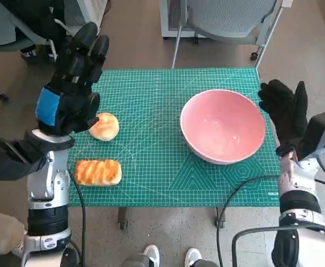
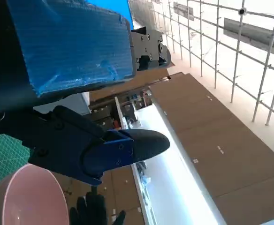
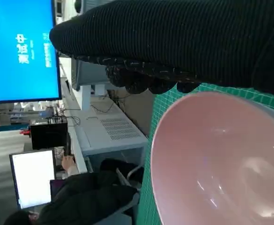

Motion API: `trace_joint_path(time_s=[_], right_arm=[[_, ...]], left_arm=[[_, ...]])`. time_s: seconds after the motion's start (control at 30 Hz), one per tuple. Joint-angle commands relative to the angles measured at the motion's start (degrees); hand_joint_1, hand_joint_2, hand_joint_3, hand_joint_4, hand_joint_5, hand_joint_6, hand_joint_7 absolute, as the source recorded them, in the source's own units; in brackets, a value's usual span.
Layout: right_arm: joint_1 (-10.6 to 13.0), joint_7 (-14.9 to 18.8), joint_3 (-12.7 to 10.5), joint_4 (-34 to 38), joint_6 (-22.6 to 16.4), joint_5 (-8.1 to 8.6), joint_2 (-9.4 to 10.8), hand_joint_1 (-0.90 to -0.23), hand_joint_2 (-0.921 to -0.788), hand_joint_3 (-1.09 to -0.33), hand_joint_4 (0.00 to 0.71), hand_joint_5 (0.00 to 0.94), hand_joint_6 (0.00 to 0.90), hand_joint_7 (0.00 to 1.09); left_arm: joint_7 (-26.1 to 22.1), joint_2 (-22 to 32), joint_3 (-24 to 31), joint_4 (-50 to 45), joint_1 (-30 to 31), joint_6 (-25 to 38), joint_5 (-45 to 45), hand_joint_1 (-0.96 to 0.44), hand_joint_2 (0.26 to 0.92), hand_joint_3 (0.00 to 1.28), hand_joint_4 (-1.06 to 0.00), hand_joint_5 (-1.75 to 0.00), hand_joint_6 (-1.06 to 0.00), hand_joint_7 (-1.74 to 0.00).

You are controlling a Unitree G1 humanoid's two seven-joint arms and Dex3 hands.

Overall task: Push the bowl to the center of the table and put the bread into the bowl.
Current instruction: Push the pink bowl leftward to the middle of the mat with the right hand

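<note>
One pink bowl — two breads: round bun, striped loaf. One green mat, some chairs.

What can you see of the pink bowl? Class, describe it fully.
The pink bowl is round, deep and smooth, glossy like plastic or glazed ware, and empty. It stands upright on the green cutting mat, on the right half of the table rather than its center. The gloved right robot hand is raised just beside its rim; whether they touch cannot be told. Both breads lie apart, across the mat.
</note>
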Motion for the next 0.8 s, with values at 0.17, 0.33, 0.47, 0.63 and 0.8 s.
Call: trace_joint_path(time_s=[0.17, 0.33, 0.47, 0.63, 0.8], right_arm=[[1.6, -0.6, -0.4, 0.9, 1.2, -0.19, 0.6, -0.641, -0.921, -0.836, 0.314, 0.006, 0.357, 0.04], [2.1, -0.3, -1.0, 1.4, 2.7, 0.21, 1.6, -0.624, -0.921, -0.841, 0.322, 0.008, 0.369, 0.04], [2.3, -0.6, -0.9, 1.3, 2.7, -0.17, 1.8, -0.605, -0.921, -0.846, 0.324, 0.008, 0.378, 0.05], [2.5, -0.8, -1.0, 1.4, 2.9, -0.23, 1.9, -0.611, -0.921, -0.845, 0.324, 0.006, 0.381, 0.05], [2.6, -1.1, -0.9, 1.5, 3.1, -0.33, 2.2, -0.619, -0.921, -0.846, 0.328, 0.006, 0.385, 0.05]], left_arm=[[0.3, 0.6, 0.3, -1.0, 0.5, 0.5, -0.1, -0.64, 0.921, 0.62, -0.01, -0.01, 0.0, -0.3], [0.6, 1.1, 0.8, -1.9, 1.0, 1.1, -0.3, -0.64, 0.921, 0.62, -0.01, -0.01, 0.0, -0.3], [0.6, 1.1, 0.8, -2.3, 1.3, 1.4, -0.4, -0.64, 0.921, 0.62, -0.01, -0.01, 0.0, -0.3], [1.0, 1.3, 0.9, -3.3, 1.8, 2.0, -0.5, -0.65, 0.921, 0.62, -0.01, -0.01, 0.0, -0.3], [1.2, 1.3, 0.9, -3.9, 2.2, 2.4, -0.6, -0.65, 0.921, 0.63, -0.01, -0.01, 0.0, -0.3]])
